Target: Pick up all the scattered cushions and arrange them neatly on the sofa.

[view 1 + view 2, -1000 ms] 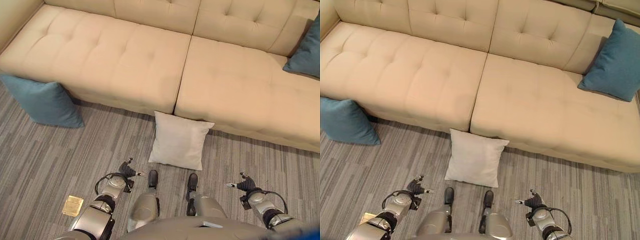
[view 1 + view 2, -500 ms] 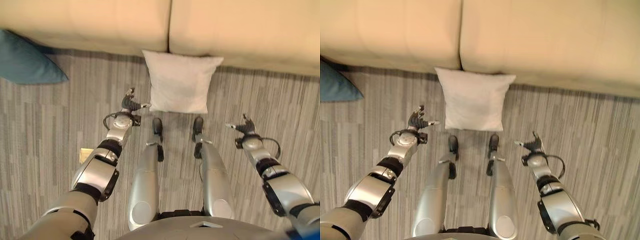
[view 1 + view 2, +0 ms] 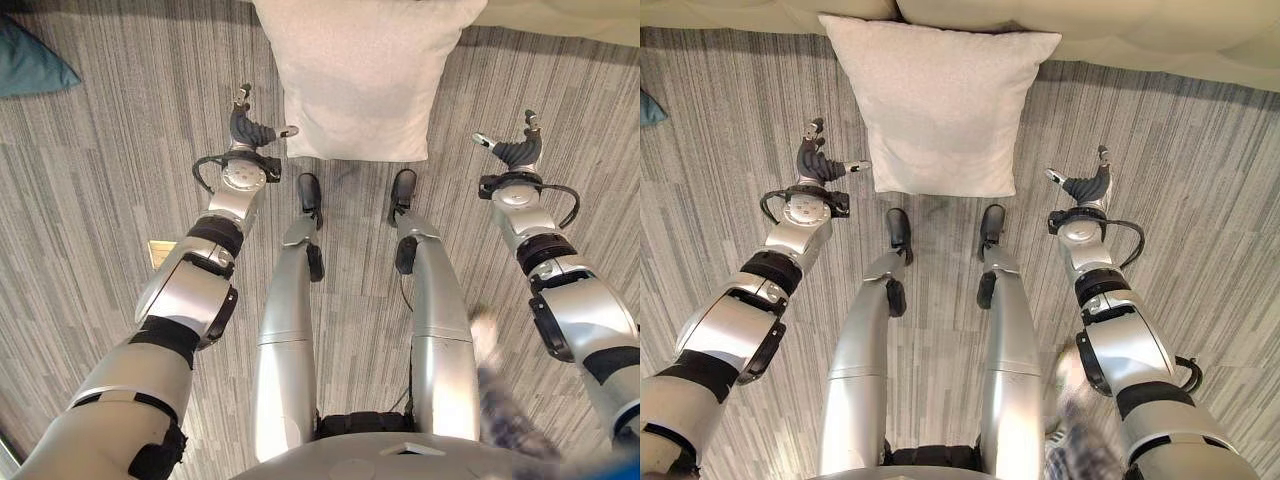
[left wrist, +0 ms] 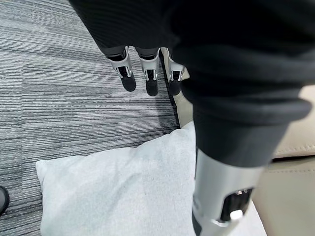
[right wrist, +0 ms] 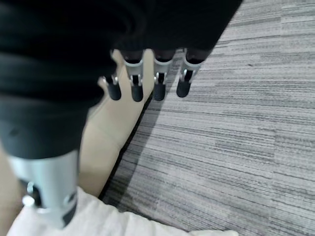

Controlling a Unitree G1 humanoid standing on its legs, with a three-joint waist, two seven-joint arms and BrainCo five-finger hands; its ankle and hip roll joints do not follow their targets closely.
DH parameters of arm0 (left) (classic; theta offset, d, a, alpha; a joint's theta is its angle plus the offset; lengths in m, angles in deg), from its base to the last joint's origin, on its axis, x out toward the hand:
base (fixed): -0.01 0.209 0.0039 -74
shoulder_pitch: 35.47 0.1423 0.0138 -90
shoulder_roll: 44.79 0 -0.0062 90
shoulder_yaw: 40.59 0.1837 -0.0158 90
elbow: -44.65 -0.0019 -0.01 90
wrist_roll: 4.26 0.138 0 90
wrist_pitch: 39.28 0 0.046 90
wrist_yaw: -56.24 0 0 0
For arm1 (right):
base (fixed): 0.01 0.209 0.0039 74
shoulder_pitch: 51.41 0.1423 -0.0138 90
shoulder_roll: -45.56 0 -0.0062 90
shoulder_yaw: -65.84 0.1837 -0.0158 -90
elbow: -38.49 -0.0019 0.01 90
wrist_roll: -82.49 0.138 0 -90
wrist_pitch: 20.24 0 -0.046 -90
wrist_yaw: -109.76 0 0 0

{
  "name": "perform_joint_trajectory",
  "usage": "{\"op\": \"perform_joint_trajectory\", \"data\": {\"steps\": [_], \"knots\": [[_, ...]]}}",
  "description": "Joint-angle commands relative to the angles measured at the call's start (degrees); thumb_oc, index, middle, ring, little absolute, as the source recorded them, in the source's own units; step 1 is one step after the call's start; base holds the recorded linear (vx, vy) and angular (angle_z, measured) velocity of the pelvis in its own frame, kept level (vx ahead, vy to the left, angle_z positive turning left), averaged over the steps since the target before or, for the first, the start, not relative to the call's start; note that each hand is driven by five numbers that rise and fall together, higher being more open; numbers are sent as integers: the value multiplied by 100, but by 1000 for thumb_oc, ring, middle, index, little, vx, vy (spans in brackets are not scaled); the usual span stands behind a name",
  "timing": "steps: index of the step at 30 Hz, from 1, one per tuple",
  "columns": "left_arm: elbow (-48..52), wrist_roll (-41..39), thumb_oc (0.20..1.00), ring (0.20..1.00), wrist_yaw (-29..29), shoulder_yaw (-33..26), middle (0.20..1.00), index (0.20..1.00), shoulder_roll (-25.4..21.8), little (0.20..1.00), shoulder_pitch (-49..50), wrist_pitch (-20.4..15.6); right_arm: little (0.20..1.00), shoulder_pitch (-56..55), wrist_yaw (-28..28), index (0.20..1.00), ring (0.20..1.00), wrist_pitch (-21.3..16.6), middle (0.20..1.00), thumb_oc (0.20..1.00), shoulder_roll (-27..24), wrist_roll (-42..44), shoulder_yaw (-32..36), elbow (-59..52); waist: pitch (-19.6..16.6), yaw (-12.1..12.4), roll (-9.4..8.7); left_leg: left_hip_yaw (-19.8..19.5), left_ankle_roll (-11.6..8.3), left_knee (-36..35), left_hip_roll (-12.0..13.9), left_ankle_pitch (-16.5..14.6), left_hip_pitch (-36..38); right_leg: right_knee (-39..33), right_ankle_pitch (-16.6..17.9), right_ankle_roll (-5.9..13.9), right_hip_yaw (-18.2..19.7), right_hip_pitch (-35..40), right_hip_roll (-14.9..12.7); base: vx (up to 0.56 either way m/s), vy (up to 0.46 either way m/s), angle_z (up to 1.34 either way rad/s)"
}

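A white square cushion (image 3: 940, 100) lies on the grey carpet, leaning against the base of the beige sofa (image 3: 1110, 20). My left hand (image 3: 250, 128) hovers by its left near corner, fingers straight and thumb pointing at the cushion, not touching it. My right hand (image 3: 515, 150) is open the same way, a short gap off the cushion's right side. In the left wrist view the cushion (image 4: 113, 187) lies beyond the thumb (image 4: 221, 196). In the right wrist view one cushion corner (image 5: 98, 221) sits by the sofa base (image 5: 113, 128). A teal cushion (image 3: 30, 60) lies on the floor at far left.
A small yellow flat object (image 3: 160, 252) lies on the carpet beside my left forearm. Striped grey carpet (image 3: 1200, 180) stretches to both sides of the white cushion.
The camera has tilted down, so the sofa has slid up out of the picture. Both arms have reached forward, and the hands now flank the white cushion.
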Motion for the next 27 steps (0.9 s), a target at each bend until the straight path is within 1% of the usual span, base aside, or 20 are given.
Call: {"op": "perform_joint_trajectory", "data": {"steps": [1,11,20,27], "knots": [[-163,85,1000,1000,159,-133,1000,1000,102,1000,656,-135,1000,-749,-184,1000,1000,-233,1000,1000,69,180,-195,119,-1083,-58,-15,-461,-218,97,11,-342,-460,-97,-306,694,106,94,-260,0,0,0],[-135,78,1000,1000,150,-114,1000,1000,87,1000,565,-131,1000,-584,-204,1000,1000,-273,1000,1000,139,171,-190,-6,-1249,-76,-39,-483,-187,103,-82,-341,-928,-84,-262,716,159,-409,-241,9,7,0],[-40,101,1000,1000,148,-37,1000,1000,92,1000,465,-164,1000,-479,-83,1000,1000,-345,1000,1000,174,265,-227,-63,-1402,-65,27,-464,-145,243,-127,-353,-1353,63,-225,739,262,-875,-213,3,3,0],[31,184,1000,1000,127,8,1000,1000,269,1000,515,-139,1000,-424,-30,1000,1000,-350,1000,1000,296,144,-321,-173,-1544,-57,61,-493,-118,317,-153,-341,-1541,158,-235,743,285,-1061,-196,0,0,0]]}}
